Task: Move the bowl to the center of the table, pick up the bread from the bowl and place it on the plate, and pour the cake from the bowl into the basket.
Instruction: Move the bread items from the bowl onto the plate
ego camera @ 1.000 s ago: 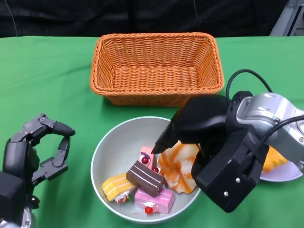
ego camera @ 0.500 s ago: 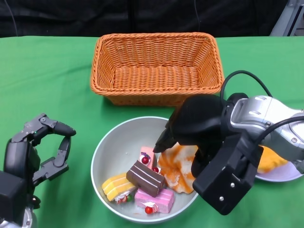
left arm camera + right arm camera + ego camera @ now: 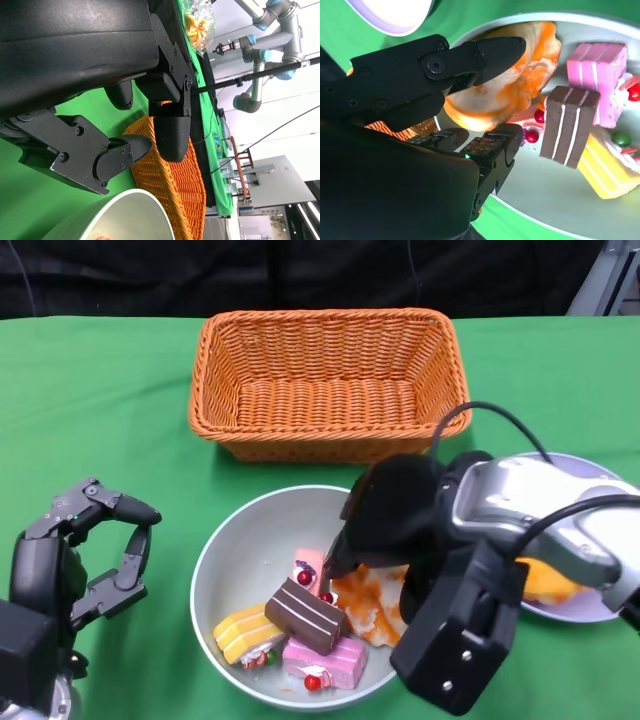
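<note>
Your right robot hand (image 3: 400, 540) is in the bowl (image 3: 225, 570) w/ fingers (image 3: 490, 50) apart around the bread (image 3: 510, 85), not clamped yet. Left robot hand (image 3: 90, 550) is mostly closed, holding nothing.

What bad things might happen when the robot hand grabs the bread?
The bread lies right against the chocolate cake and pink cake in the bowl, so the right robot hand might bump or drag those out. The plate already holds an orange item, so room for the bread looks tight.
</note>
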Tool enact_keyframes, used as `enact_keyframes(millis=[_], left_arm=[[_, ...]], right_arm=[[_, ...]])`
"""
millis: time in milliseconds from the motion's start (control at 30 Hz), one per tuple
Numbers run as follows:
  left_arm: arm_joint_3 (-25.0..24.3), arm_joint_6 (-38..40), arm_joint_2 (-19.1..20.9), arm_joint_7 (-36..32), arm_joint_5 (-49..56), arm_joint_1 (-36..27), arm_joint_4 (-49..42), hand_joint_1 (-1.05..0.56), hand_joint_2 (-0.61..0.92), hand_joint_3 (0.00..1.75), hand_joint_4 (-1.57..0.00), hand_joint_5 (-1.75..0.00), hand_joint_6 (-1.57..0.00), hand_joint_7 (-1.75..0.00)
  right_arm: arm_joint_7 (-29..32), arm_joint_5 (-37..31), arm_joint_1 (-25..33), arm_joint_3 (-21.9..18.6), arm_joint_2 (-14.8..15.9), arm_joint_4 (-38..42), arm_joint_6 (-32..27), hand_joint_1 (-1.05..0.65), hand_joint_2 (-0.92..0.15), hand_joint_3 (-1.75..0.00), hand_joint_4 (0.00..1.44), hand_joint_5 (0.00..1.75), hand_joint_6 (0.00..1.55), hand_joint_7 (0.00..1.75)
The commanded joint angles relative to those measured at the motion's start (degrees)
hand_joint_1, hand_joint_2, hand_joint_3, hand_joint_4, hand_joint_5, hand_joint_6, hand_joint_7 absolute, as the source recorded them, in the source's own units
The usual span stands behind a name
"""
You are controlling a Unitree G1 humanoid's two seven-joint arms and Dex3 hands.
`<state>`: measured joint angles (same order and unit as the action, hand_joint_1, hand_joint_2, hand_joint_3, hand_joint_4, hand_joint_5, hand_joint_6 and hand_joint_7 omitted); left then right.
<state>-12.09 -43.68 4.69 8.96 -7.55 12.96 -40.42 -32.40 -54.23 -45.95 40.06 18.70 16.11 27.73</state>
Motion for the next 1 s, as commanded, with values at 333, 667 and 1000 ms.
enact_keyframes(millis=[333,667,1000], left_arm=[[-0.03,-0.64,0.07,-0.87,0.3,-0.85,1.44,-0.07,0.66,0.93,-0.8,-1.75,-0.8,-1.21],[0.16,0.03,-0.17,-1.07,0.21,-1.6,2.86,-0.07,0.66,0.93,-0.79,-1.75,-0.79,-1.23],[0.25,-0.47,-0.1,-1.39,0.69,-1.49,2.41,-0.07,0.67,0.92,-0.78,-1.75,-0.78,-1.24]], right_arm=[[-7.83,-4.17,-1.73,4.57,-2.36,-1.08,-4.35,-1.0,-0.92,-0.19,0.33,0.01,0.54,0.01],[-8.65,-7.75,-2.42,7.43,-3.22,0.13,-5.97,-1.02,-0.92,-0.2,0.39,0.03,0.51,0.0],[-7.85,-9.99,-1.7,8.96,-4.19,0.29,-7.51,-1.0,-0.92,-0.18,0.48,0.06,0.51,0.0]])
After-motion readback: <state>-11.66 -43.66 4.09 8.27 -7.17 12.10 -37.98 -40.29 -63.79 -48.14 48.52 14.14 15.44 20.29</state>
